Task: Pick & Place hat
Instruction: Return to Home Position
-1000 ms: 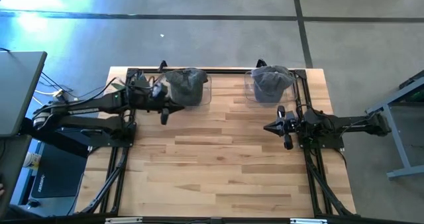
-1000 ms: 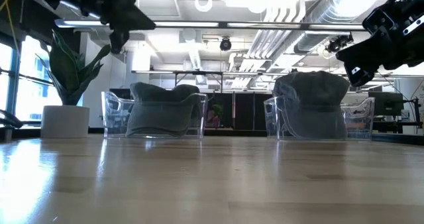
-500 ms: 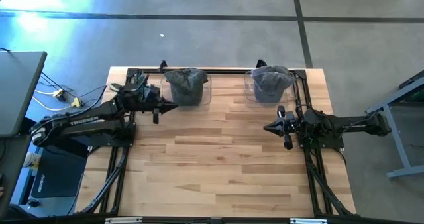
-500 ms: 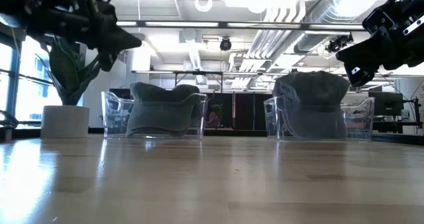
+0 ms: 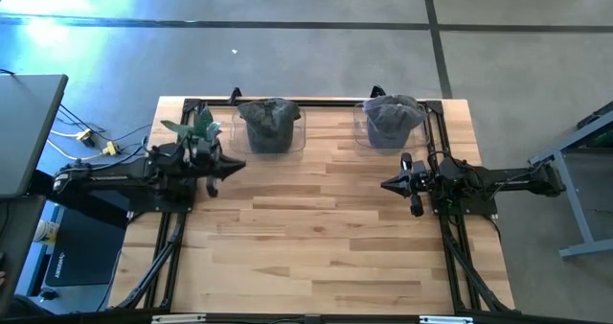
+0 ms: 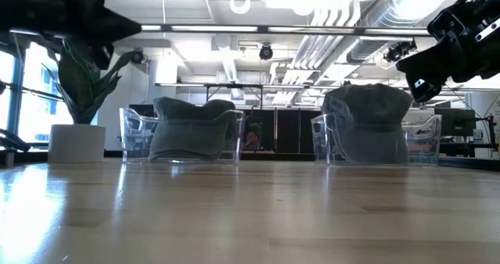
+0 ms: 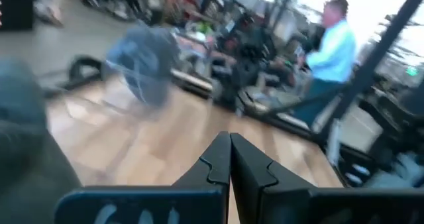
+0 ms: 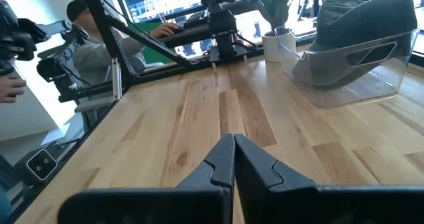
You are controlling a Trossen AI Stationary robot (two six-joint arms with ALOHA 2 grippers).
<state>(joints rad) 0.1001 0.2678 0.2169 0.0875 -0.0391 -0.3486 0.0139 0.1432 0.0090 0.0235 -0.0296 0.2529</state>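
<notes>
Two grey hats sit in two clear bins at the table's far edge: the left hat (image 5: 268, 123) (image 6: 191, 127) and the right hat (image 5: 393, 118) (image 6: 367, 119). Each hat rests crown up inside its bin, on the bin's floor. My left gripper (image 5: 239, 167) (image 7: 230, 139) is shut and holds nothing. It hovers level at the table's left side, nearer than the left bin (image 5: 299, 137). My right gripper (image 5: 385, 184) (image 8: 233, 139) is also shut and holds nothing, level at the right side, nearer than the right bin (image 5: 359, 123).
A small potted plant (image 5: 196, 127) (image 6: 78, 100) stands at the far left, beside the left bin. Black frame rails (image 5: 172, 238) run along both sides of the wooden table top (image 5: 316, 238). People stand beyond the table in both wrist views.
My left gripper has drawn back from beside the left bin toward the table's left edge, sinking a little and coming level, and has stayed shut. Both hats and my right arm have kept still.
</notes>
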